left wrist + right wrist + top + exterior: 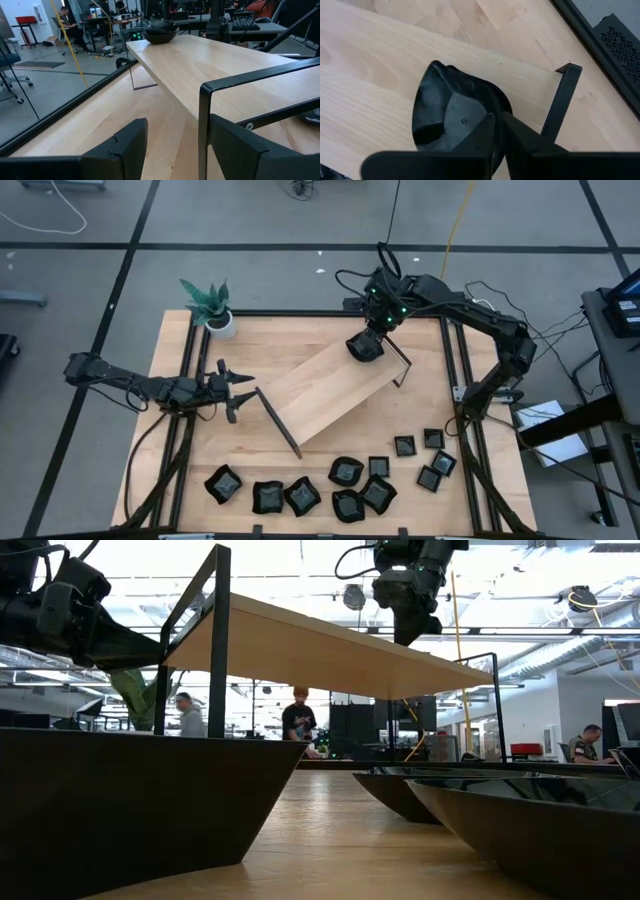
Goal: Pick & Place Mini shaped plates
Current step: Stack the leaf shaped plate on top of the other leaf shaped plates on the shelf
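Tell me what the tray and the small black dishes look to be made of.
Tray: pale wood with visible grain, matte; its end rails look like black painted metal. Dishes: glossy black, showing reflections, perhaps glazed ceramic or plastic; the look cannot settle which.

**Room and surroundings, as I see them from the console**

From overhead I see a grey floor (90,290) crossed by dark lines, with cables (40,215) trailing across it. A small potted plant (210,308) stands at the far left corner of the pale wooden table (330,470).

Across the table I look into a bright, open workshop: white ceiling with exposed ducts (590,650) and strong overhead light. Three people (300,720) are at desks in the background. A yellow cable (458,630) hangs down. Monitors and dark desks (360,735) fill the middle distance.
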